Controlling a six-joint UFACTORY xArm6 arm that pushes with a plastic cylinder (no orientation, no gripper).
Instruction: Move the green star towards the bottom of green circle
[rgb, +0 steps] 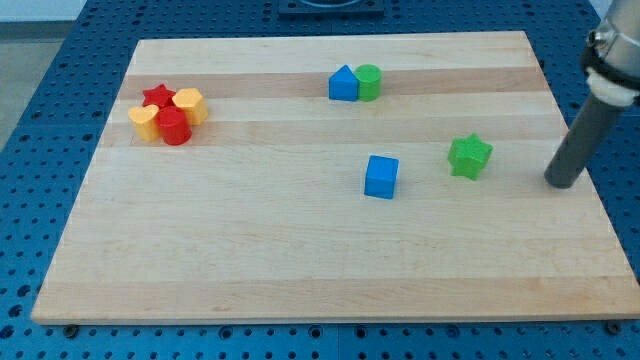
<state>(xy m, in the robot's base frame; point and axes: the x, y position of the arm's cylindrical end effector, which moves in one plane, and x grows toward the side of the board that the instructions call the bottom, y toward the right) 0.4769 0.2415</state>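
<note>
The green star lies on the wooden board at the view's right, a little above mid-height. The green circle stands near the view's top, touching a blue block with a peaked top on its left. My tip rests on the board to the right of the green star, apart from it by about a block's width and a half. The star is below and to the right of the circle.
A blue cube sits left of the green star. At the view's left a cluster holds a red star, a yellow hexagon, a yellow block and a red cylinder. The board's right edge is near my tip.
</note>
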